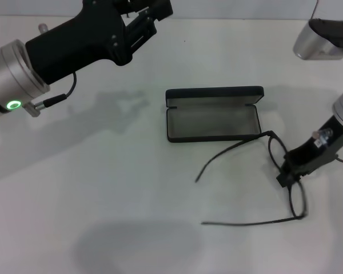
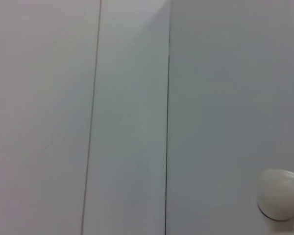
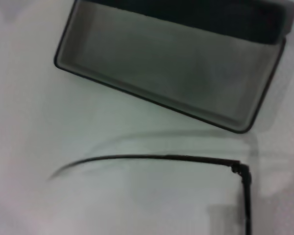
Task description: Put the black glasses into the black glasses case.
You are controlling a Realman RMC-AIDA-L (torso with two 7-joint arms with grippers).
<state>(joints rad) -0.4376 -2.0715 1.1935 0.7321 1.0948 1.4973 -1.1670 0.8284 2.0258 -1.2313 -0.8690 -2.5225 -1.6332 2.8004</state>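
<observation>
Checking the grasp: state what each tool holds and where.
The right tool is closing on the glasses at the front frame, near the bridge. The left tool is raised, apparently holding nothing.

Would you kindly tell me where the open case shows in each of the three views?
Head: case at centre, lid raised behind.
Left wrist: not in it.
Right wrist: case across the upper part.
Shared landmark: the glasses temple arm running beside the case's front edge.

The black glasses (image 1: 286,171) lie on the table (image 1: 103,188), right-front of the open black glasses case (image 1: 212,114)
</observation>
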